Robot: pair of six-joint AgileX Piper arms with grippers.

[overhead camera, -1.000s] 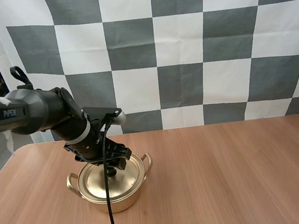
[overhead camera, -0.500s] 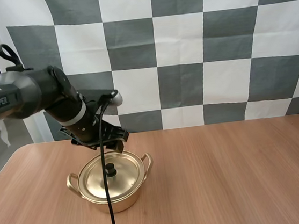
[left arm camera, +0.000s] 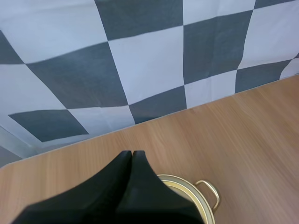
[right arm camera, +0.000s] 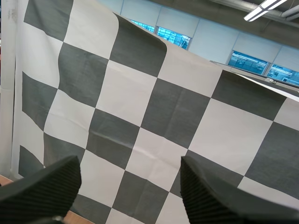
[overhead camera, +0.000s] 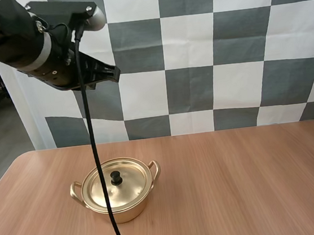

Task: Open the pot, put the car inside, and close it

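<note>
pot (overhead camera: 124,213) on table (overhead camera: 239,187), left side | lid (overhead camera: 104,192) on pot | left gripper (overhead camera: 113,74) well above pot

I can read no words, brand marks, numbers or signs in any of my views. The dark casing of my left arm (overhead camera: 6,38) shows me no lettering from here, and the golden pot (overhead camera: 122,213) and its lid (overhead camera: 104,192) carry none that I can make out
</note>
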